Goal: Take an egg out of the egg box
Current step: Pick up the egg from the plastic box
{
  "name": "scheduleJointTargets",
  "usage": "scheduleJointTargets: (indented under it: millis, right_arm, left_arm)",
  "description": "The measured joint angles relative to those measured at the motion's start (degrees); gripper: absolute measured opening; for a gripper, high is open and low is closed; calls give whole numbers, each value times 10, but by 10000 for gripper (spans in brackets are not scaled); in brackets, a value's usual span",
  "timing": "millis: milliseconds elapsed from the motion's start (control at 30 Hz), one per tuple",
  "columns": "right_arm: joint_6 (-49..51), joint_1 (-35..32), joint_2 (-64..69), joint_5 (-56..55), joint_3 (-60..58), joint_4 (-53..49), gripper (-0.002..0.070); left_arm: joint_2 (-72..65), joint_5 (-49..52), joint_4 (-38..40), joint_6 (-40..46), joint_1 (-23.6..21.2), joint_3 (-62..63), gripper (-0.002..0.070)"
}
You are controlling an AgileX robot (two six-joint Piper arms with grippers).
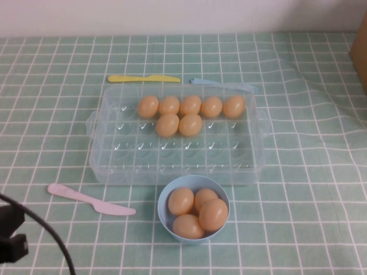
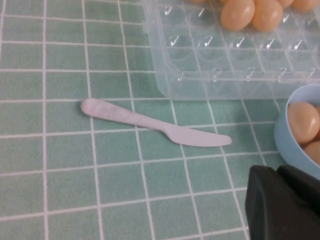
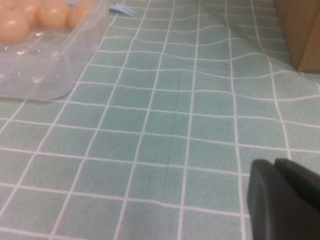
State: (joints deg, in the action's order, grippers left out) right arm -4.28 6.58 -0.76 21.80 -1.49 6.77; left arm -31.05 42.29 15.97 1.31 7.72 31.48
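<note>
The clear plastic egg box (image 1: 172, 172) lies mid-table with several orange-tan eggs (image 1: 167, 125) in its far rows; its near rows are bare. The left wrist view shows the box's near corner (image 2: 210, 75) and some eggs (image 2: 237, 14). The right wrist view shows its right end (image 3: 45, 75) with eggs (image 3: 52, 12). My left gripper (image 2: 276, 172) is shut and empty, raised at the front left, near the bowl. My right gripper (image 3: 274, 165) is shut and empty over bare cloth to the right of the box, out of the high view.
A light-blue bowl (image 1: 163, 197) with several eggs stands just in front of the box. A pink knife (image 1: 86, 199) lies front left, and a yellow knife (image 1: 143, 78) and a blue fork (image 1: 223, 84) lie behind the box. A brown box (image 1: 361, 51) stands far right on wrinkled cloth.
</note>
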Motion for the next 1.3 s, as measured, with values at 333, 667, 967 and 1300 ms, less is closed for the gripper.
scheduleJointTargets:
  millis: [333, 667, 967, 1300]
  right_arm:
    - [0, 0, 0, 0, 0, 0, -17]
    - [0, 0, 0, 0, 0, 0, -17]
    - [0, 0, 0, 0, 0, 0, -17]
    - [0, 0, 0, 0, 0, 0, -17]
  left_arm:
    - [-237, 5, 0, 146, 9, 132, -4]
    - [-482, -9, -38, 163, 91, 317, -4]
    - [-657, -19, -85, 163, 149, 468, -4]
    - [-775, -4, -134, 215, 163, 577, 57]
